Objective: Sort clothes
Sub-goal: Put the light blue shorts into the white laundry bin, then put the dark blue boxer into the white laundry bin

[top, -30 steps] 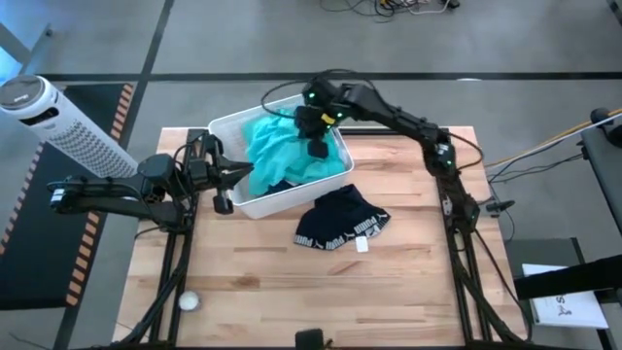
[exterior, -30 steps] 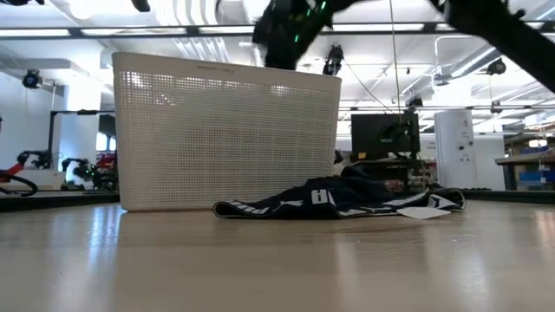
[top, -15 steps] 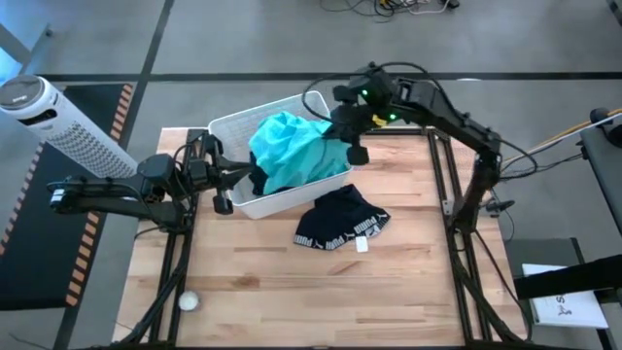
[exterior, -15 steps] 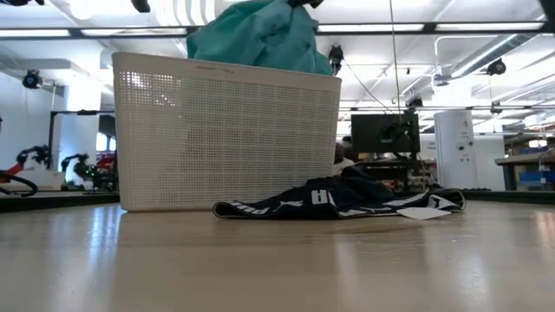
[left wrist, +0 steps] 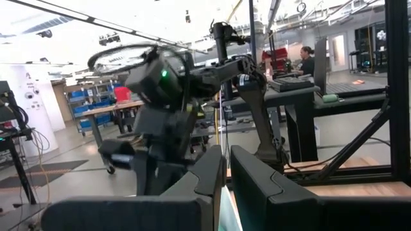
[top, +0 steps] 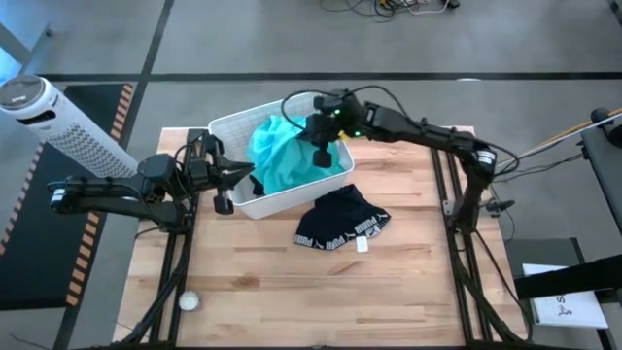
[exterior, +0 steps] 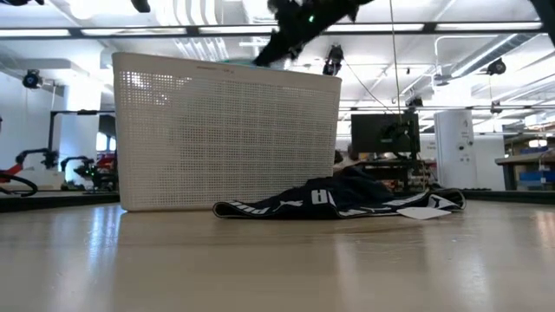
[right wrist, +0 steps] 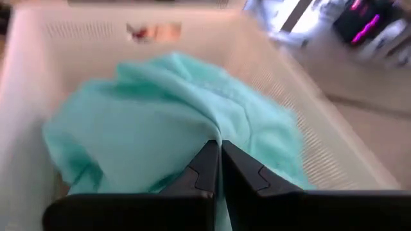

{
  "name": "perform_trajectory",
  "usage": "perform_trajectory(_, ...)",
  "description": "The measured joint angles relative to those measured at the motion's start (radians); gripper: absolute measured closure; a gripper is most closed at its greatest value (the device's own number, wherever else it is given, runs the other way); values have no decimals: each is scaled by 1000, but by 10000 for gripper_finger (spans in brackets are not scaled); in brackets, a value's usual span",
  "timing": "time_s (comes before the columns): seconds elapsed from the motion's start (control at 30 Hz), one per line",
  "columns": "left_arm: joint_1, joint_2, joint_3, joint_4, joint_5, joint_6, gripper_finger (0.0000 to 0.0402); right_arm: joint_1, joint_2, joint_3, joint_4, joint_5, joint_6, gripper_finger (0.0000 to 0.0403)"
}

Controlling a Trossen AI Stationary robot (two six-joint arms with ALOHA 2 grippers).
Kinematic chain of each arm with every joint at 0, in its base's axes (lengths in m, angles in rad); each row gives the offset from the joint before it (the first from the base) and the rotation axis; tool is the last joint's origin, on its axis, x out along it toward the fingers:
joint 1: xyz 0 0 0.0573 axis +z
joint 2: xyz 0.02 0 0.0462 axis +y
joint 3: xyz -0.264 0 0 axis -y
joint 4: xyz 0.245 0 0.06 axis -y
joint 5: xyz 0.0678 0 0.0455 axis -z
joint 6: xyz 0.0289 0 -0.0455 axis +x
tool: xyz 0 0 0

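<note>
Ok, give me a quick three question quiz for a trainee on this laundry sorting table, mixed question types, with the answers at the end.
1. True or false: the black shorts lie inside the white basket.
2. Which garment is the right gripper over? A teal garment, B grey towel, C red sock.
3. Fill in: the left gripper is at the basket's ____ wall, seen from above.

Key: 1 false, they lie on the table beside the basket. 2 A, the teal garment. 3 left.
</note>
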Motion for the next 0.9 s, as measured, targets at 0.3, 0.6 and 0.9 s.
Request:
perform_trajectory(0.3, 0, 27, 0, -1, 0, 0, 381, 24, 74, 140, -106, 55, 9, 261)
perform_trajectory(0.6, 0, 27, 0, -2, 0, 5, 381, 47, 54, 315, -381, 53, -36, 233)
perform_trajectory(0.9, 0, 16, 0, -27, -1, 10, 381, 57, -129, 97, -469, 53, -39, 392)
